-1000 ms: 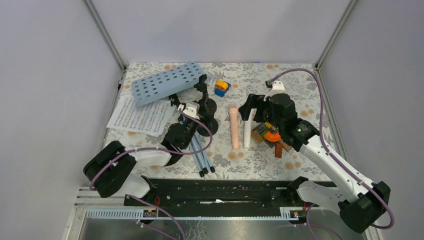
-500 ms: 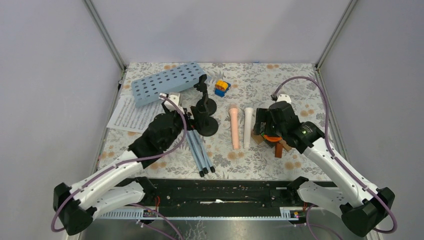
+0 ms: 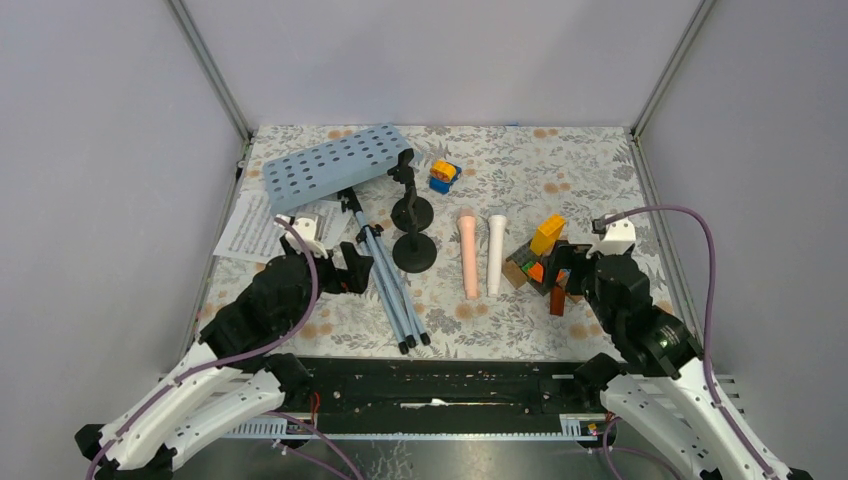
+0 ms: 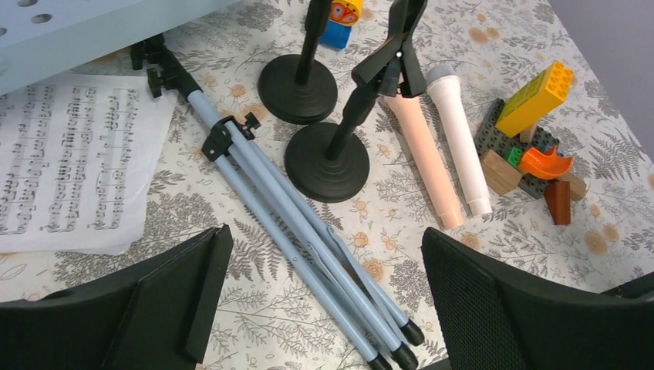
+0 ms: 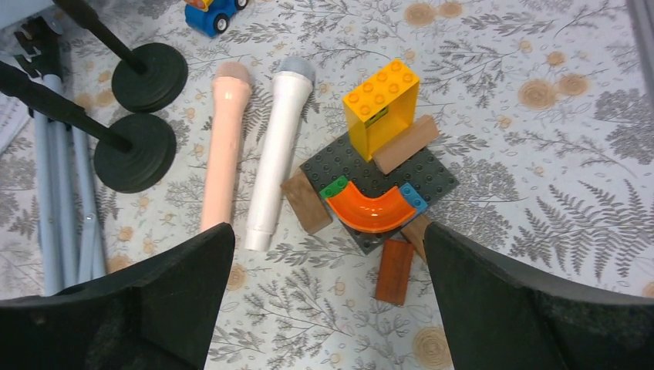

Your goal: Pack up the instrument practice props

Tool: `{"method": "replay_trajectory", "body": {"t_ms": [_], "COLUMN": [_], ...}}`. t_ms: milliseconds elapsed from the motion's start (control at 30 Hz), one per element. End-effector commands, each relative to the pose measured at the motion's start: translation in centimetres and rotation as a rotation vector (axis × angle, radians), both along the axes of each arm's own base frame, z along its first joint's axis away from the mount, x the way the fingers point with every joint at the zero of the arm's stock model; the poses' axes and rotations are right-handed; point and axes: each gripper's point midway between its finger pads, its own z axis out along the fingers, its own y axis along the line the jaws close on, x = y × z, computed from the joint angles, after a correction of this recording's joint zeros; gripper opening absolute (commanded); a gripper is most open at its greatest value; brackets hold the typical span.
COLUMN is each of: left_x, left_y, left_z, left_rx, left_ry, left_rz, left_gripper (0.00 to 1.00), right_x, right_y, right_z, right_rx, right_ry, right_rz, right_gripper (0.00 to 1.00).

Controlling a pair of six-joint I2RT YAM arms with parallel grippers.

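The light-blue perforated music rack (image 3: 335, 165) lies at the back left, and its folded tripod legs (image 3: 392, 290) run toward me. White sheet music (image 3: 255, 230) lies left of them. Two black round-based mic holders (image 3: 413, 213) (image 3: 414, 252) stand at centre. To their right, a pink microphone (image 3: 468, 255) and a white microphone (image 3: 495, 253) lie side by side. My left gripper (image 4: 324, 235) hangs open above the tripod legs (image 4: 285, 223) and holds nothing. My right gripper (image 5: 328, 231) is open and empty above the toy blocks.
A pile of colourful toy blocks (image 3: 540, 258) with small brown wooden blocks (image 5: 395, 270) sits right of the microphones, below my right gripper. A small blue and yellow toy (image 3: 442, 176) stands at the back. Grey walls close in the floral cloth (image 3: 560, 170).
Both arms have pulled back toward the near edge. The left gripper left the mic holders, the right gripper left the white microphone. Both jaws opened slightly wider.
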Motion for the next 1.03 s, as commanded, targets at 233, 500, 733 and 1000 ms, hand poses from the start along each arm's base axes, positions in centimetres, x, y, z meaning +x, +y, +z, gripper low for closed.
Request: {"method": "replay_trajectory", "body": {"t_ms": [233, 500, 733, 1000], "left_x": [-0.1, 0.1, -0.1, -0.4], "left_y": [2.3, 3.6, 3.4, 4.1], "left_z": [1.6, -0.3, 0.5, 2.5], "left_rx": [0.111, 0.175, 0.147, 0.066], "left_ry": [-0.055, -0.022, -0.045, -0.083], "left_rz": [0.037, 0.091, 0.072, 0.117], "left_gripper": [0.99, 0.99, 0.99, 0.99], "right_x": [-0.8, -2.4, -3.4, -2.6], "right_y": [1.0, -1.0, -2.2, -0.5], "right_z": [0.6, 2.8, 4.3, 3.3], "right_rx": [-0.065, 0.015, 0.079, 0.037], "right_ry": [-0.055, -0.193, -0.306, -0.237], "right_rz": [0.159, 0.089, 0.050, 0.123], "right_gripper": [1.00, 1.00, 1.00, 1.00]}}
